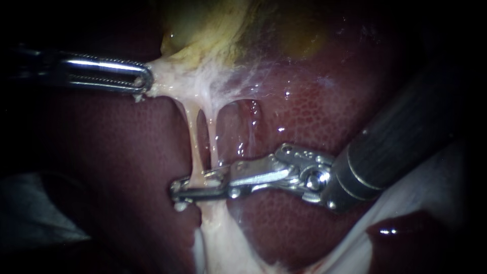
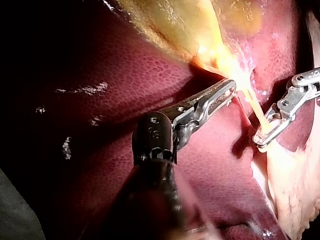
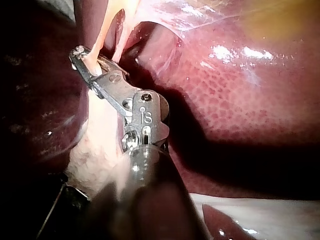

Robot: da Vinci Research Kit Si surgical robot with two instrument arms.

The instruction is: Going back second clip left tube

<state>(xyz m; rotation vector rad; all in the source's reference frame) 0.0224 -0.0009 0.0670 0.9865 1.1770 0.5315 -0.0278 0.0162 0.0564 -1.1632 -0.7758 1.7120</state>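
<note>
The left tube [image 1: 194,147] is thin, soft and wet, and could tear easily. The right instrument's [image 1: 176,193] jaws clamp it low down. The left instrument's [image 1: 146,82] jaws pinch the gallbladder [image 1: 203,35].

The liver [image 1: 314,116] is dark red with a fine netted speckle (pinker where lit), the gallbladder [image 1: 203,30] yellow-green, the left tube [image 1: 194,147] creamy white, the left instrument [image 1: 144,81] and right instrument [image 1: 182,195] silver.

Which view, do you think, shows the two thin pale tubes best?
The endoscope view: both thin pale tubes run side by side from the white tissue down to the right instrument. The left wrist view shows one glowing strand; the right wrist view, both tubes almost whole.
</note>
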